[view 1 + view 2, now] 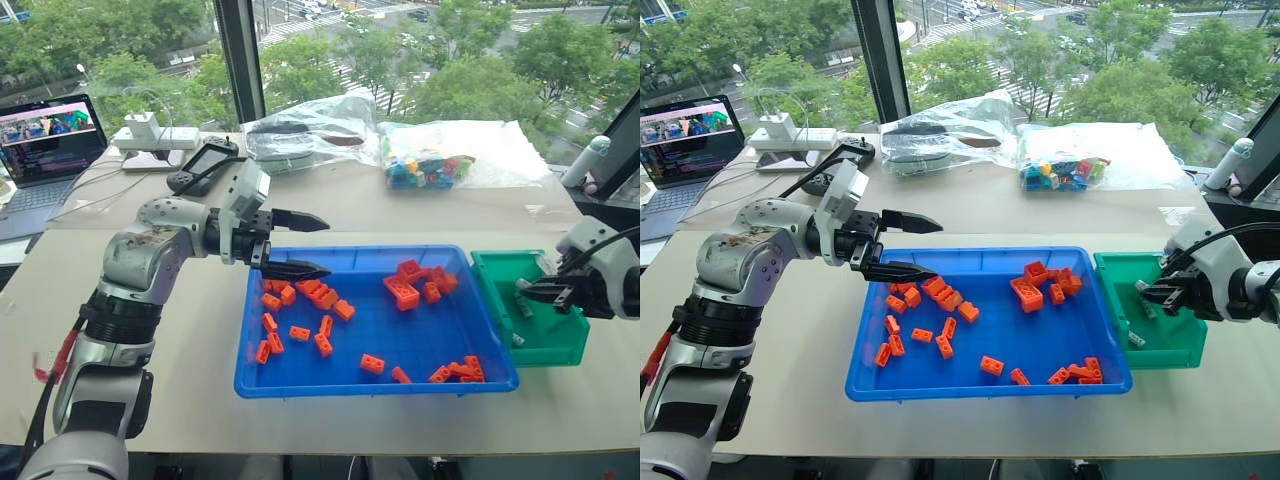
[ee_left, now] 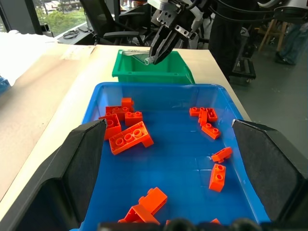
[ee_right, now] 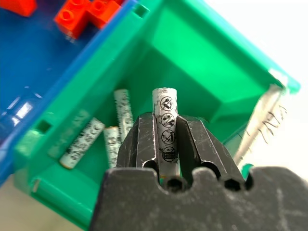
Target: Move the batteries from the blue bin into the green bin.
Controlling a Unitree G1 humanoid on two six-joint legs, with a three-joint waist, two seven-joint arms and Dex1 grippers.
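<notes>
Your right gripper (image 3: 165,144) pinches a silver-grey cylindrical battery (image 3: 164,126) above the deep green plastic bin (image 3: 202,62).
Left gripper (image 1: 292,245) spread; beige tabletop (image 1: 200,330), windows onto trees.

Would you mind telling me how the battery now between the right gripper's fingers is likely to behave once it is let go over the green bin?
The battery is a smooth, rigid cylinder, so it will probably roll or slide on landing. The green bin has deep walls, which should contain it. It may knock against the three batteries already lying inside. The right gripper holds it by its sides only, so it could slip out early.
</notes>
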